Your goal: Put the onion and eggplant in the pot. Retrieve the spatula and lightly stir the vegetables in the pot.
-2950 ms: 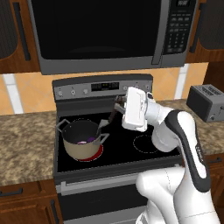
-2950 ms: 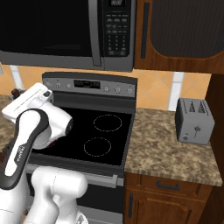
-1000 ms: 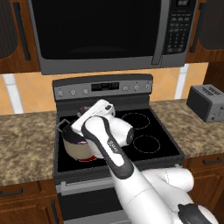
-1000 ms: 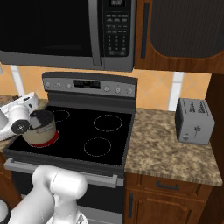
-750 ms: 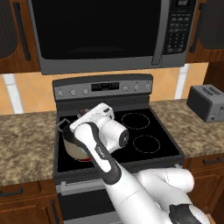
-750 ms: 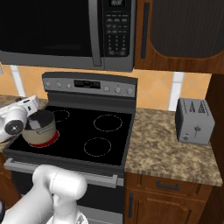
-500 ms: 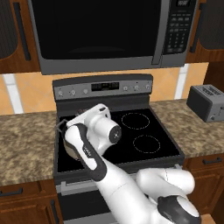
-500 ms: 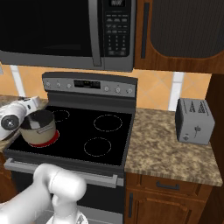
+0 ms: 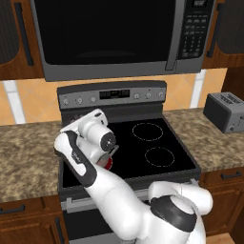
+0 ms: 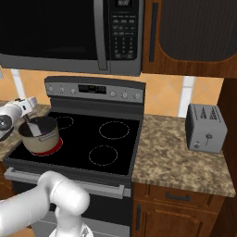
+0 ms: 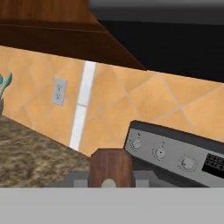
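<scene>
A: Entry. Where did the task's things stand?

B: The round beige pot with grey loop handles (image 10: 40,134) sat on the front burner at the left of the black glass cooktop (image 10: 111,139). The slim spatula with flat grey blade and dark brown handle (image 10: 33,129) leaned into the pot, blade down.

A: Handling?

B: Judged light, stiff and thin; the handle's upper end was the place to pinch, and it might swivel if held loosely. The pot looked heavy enough to stay put under gentle stirring.

A: Jaws?

B: The gripper (image 10: 23,107) hung above the pot's far left rim, jaws nearly pressed together, pinching the brown handle (image 11: 110,167), seen end-on between them. Eggplant not discernible inside the pot.
</scene>
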Available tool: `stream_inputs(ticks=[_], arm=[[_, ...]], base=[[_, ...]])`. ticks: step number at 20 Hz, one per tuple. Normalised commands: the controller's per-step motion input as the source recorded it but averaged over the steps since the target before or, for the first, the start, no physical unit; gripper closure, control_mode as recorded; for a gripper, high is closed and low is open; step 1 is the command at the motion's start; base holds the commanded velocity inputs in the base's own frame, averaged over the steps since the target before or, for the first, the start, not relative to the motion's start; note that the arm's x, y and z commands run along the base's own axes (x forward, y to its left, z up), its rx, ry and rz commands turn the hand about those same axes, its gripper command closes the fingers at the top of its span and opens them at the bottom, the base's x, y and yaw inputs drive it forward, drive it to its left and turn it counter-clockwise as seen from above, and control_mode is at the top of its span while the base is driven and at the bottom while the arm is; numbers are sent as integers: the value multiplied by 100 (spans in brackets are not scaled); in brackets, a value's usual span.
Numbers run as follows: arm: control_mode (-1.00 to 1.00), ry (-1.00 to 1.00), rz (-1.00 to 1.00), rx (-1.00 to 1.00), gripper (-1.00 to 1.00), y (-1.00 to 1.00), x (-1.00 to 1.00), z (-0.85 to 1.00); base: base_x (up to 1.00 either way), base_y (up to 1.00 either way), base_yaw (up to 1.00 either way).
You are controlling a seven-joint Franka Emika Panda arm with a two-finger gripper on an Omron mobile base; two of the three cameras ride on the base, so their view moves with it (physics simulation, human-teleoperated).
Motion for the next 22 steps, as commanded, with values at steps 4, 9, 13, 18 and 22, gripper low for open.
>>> stream_inputs(ticks=[4,9,13,18,22], arm=[[-100,-42,17,0,100,0,4,-26],[-100,-21,8,0,100,-3,18,-15],[-100,16,-12,2,100,-33,20,-7],[-100,18,-11,11,100,-5,1,-2],[-100,13,-8,8,100,10,18,-23]], base=[[0,0,0],[0,0,0],[0,0,0],[0,0,0],[0,0,0]])
